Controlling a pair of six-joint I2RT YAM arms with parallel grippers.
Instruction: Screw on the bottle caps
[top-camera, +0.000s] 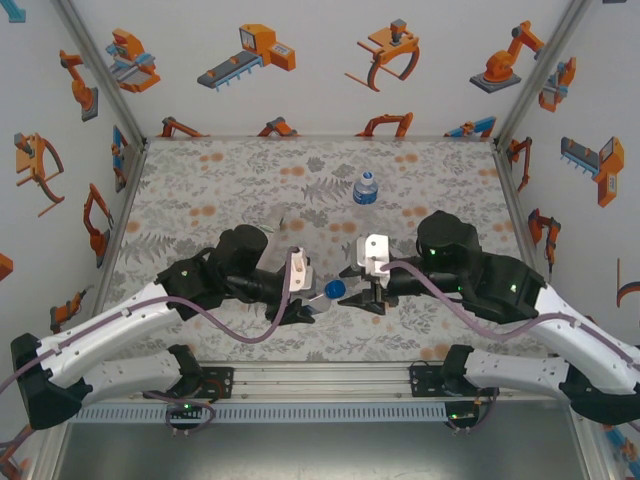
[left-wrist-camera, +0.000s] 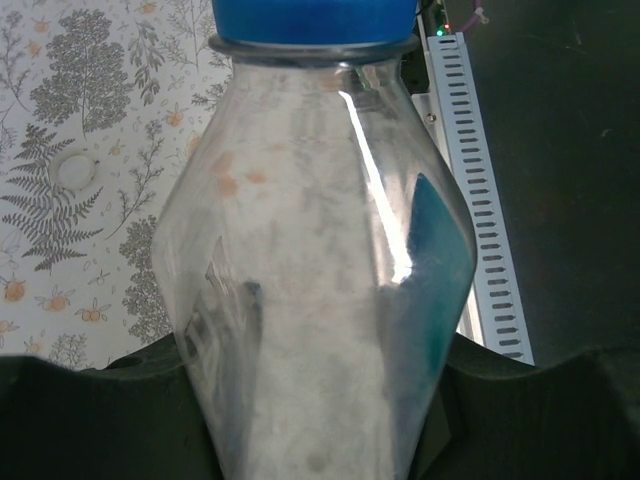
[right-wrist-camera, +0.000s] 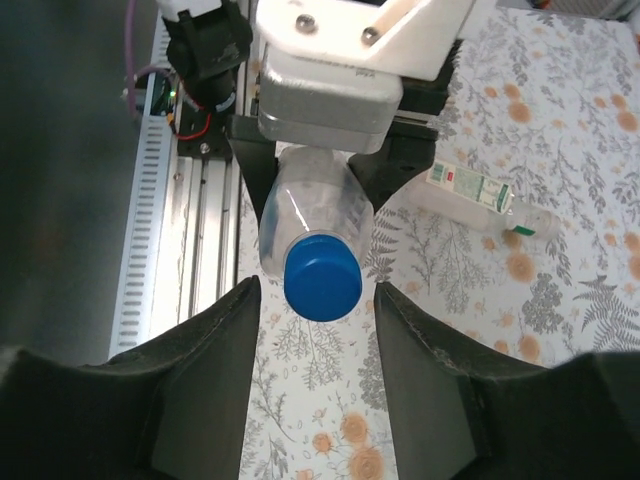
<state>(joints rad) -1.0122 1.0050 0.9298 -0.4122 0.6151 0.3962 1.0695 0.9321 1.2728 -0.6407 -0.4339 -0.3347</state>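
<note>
My left gripper (top-camera: 308, 308) is shut on a clear bottle (left-wrist-camera: 310, 260) with a blue label, holding it by the body, tilted with its neck toward the right arm. A blue cap (right-wrist-camera: 322, 275) sits on the bottle's mouth. My right gripper (right-wrist-camera: 318, 292) is open, one finger on each side of that cap with a gap on both sides. A second blue-capped bottle (top-camera: 366, 187) stands upright farther back. A slim bottle (right-wrist-camera: 480, 190) with a white-and-green label lies on the table. A white cap (left-wrist-camera: 75, 170) lies flat on the tablecloth.
A floral cloth (top-camera: 220, 190) covers the table. A slotted metal rail (top-camera: 320, 410) runs along the near edge, just below both grippers. Printed walls (top-camera: 90, 150) close the left, right and back sides.
</note>
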